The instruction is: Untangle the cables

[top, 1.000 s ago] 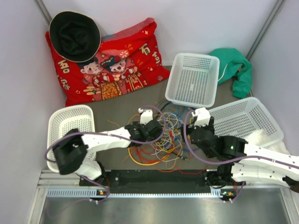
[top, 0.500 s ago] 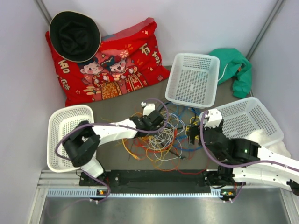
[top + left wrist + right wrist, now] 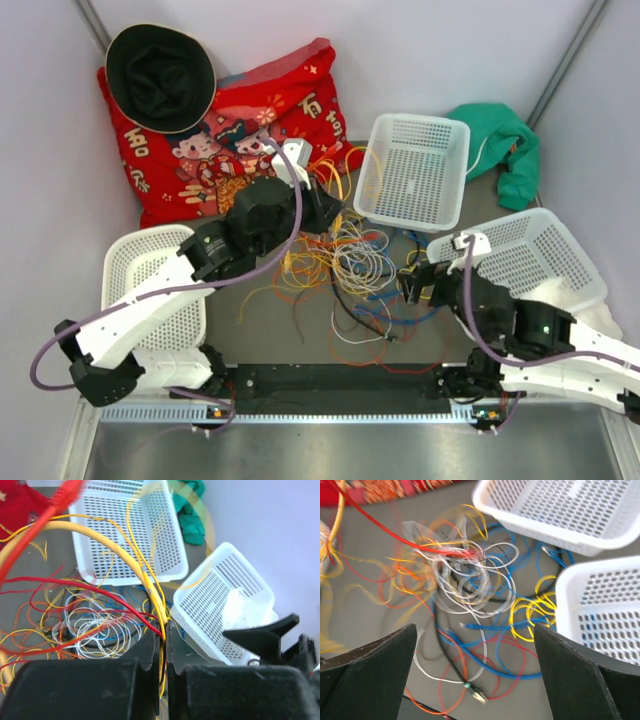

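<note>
**Claws at the cables: left claw point(image 3: 163, 630) clamped on several strands, right claw point(image 3: 475, 630) spread wide**

Seen from its own wrist, the left claw's fingers point(image 3: 147, 645) are pressed almost together. A thick yellow cable point(image 3: 100, 537), thin yellow strands and a thin red cable point(image 3: 85, 585) run down into the slit between them. One red plug end point(image 3: 65, 492) shows at 11 o'clock of that view.

From above, the cables point(image 3: 350, 265) lie in one tangle on the grey table point(image 3: 235, 330) between the two arms. They come in six colours: yellow, orange, red, white, blue and black. The strands are too interwoven to count.

The left claw point(image 3: 322, 208) sits at 12 o'clock of the tangle, and yellow loops arc from it towards 1 o'clock. The right claw point(image 3: 410, 285) sits at 3 o'clock of the tangle, its fingers far apart and gripping nothing. Its wrist view shows white coils point(image 3: 465, 580), a yellow bunch point(image 3: 535, 610) just beside a basket wall, and one small plug end point(image 3: 477, 695) at 6 o'clock.

Three white perforated baskets surround the tangle:
- the left basket point(image 3: 135, 270) at 9 o'clock
- the middle basket point(image 3: 415, 170) at 1 o'clock
- the right basket point(image 3: 520, 250) at 3 o'clock

One red cushion point(image 3: 240, 140) lies at 11 o'clock. It is printed with cartoon figures and gold Chinese characters that are too small to read with certainty. One black hat point(image 3: 160, 75) rests on the cushion's far left corner. One green cloth point(image 3: 505, 145) lies at 2 o'clock.
</note>
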You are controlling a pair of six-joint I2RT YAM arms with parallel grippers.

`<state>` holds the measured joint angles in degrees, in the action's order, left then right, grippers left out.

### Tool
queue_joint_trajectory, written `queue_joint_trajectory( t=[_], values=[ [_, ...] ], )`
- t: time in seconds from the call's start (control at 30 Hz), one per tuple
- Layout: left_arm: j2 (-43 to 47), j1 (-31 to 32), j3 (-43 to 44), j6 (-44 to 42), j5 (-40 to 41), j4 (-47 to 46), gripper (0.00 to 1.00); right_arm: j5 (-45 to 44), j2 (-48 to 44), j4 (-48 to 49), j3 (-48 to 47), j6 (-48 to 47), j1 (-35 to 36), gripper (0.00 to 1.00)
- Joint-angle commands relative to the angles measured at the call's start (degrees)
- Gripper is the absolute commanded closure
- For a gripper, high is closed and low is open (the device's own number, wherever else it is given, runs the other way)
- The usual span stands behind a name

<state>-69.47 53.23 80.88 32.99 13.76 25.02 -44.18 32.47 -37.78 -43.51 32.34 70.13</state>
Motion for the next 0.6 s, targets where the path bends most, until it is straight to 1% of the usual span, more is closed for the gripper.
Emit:
queue_joint_trajectory(
  t=[0.0, 0.07, 0.1, 0.2, 0.3, 0.33, 0.37, 0.43, 0.47, 0.5, 0.57],
  values=[
    [1.61, -0.15, -4.49, -3.46, -7.25, 0.39, 1.00, -0.29, -5.03, 10.69, -3.07, -4.03, 0.54, 0.01],
    [3.99, -0.15, -8.00, -3.37, -8.13, -1.45, 1.00, 0.76, -6.01, 13.77, -3.34, -7.00, 0.54, 0.01],
    [4.60, -0.15, -8.98, -3.29, -9.09, -2.07, 1.00, 1.55, -5.84, 17.00, -3.86, -7.81, 0.45, 0.02],
    [6.36, -0.15, -11.97, -3.20, -11.38, -4.18, 1.00, 5.06, -3.47, 19.75, -6.31, -8.61, 0.54, 0.05],
    [7.51, -0.15, -14.17, -3.29, -12.96, -6.20, 1.00, 8.49, 2.50, 20.82, -9.83, -8.52, 0.45, 0.07],
    [7.86, -0.15, -14.52, -3.37, -13.49, -6.64, 1.00, 9.72, 5.82, 20.99, -10.63, -8.52, 0.36, 0.08],
    [8.12, -0.15, -15.13, -3.46, -13.50, -6.99, 1.00, 11.38, 7.33, 20.91, -11.33, -7.74, -0.42, 0.09],
    [8.47, -0.15, -15.58, -3.64, -16.12, -7.44, 1.00, 13.76, 9.88, 20.55, -12.83, -6.07, -2.09, 0.12],
    [8.65, -0.15, -16.01, -3.72, -16.39, -7.61, 1.00, 18.21, 11.29, 21.86, -12.66, -4.23, -3.58, 0.14],
    [8.83, -0.15, -16.28, -3.73, -16.66, -7.53, 1.00, 20.87, 11.65, 22.83, -11.79, -3.08, -6.47, 0.17],
    [9.44, -0.15, -17.24, -3.64, -17.89, -7.87, 1.00, 27.18, 12.35, 26.24, -10.46, 0.07, -9.29, 0.20]
  ],
)
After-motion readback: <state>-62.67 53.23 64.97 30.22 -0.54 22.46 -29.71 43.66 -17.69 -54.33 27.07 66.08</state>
